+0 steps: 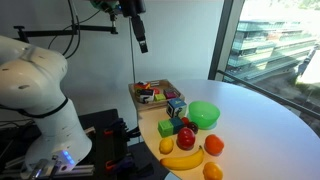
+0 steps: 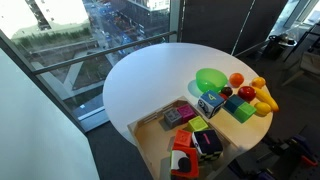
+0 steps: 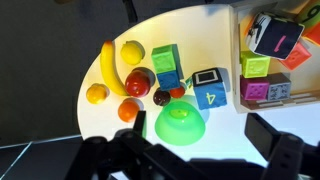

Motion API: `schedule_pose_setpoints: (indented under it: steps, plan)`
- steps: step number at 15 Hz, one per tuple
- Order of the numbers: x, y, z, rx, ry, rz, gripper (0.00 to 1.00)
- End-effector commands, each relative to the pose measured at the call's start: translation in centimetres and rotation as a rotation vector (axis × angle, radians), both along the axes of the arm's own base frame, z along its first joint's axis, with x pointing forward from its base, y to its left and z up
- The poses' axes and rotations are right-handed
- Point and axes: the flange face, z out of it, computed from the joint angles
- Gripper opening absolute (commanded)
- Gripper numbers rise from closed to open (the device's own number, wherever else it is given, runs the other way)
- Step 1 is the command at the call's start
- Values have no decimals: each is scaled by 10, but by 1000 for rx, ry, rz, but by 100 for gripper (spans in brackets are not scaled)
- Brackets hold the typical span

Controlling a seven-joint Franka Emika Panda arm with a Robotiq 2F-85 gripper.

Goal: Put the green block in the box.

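Matte light-green cube near shallow, low-walled square tan box

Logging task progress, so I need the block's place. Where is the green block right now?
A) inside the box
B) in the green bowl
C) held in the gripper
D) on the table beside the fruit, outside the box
D: the green block rests on the table beside the red apple, clear of the box.

White round table (window-side)
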Motion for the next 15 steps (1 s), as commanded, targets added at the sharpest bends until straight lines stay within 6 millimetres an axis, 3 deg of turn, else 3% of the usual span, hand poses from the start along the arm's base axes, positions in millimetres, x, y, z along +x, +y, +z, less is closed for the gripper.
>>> schedule_pose_setpoints:
  steps: [1, 6, 15]
  plan:
    - [14, -12, -1, 14, 51, -27, 100]
    - [31, -31, -20, 63, 143, -16, 100]
    - [61, -57, -80, 132, 256, 167, 100]
